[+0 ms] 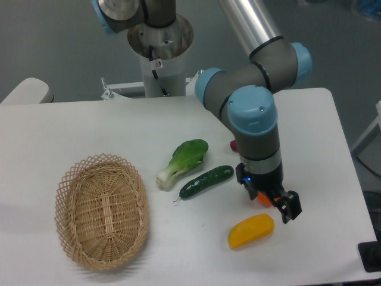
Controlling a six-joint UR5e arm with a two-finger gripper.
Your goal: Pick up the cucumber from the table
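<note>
Now the cucumber (206, 181) lies flat on the white table (71, 128), near the middle, with its thin stem tail pointing to the left and toward the near edge. Just beside it on the far-left side lies a bok choy (182, 162), its white stalk end close to the cucumber's tail end; I cannot tell if the two touch. To the left, well apart from both, stands an oval wicker basket (102, 212). A yellow fruit (251, 230) lies on the near right side of the cucumber, apart from it. The gripper (280, 205) hangs to the right of the cucumber, high above the table, and it is not touching the cucumber. Something orange (263, 199) shows beside its black fingers (291, 206), and the claw is released
</note>
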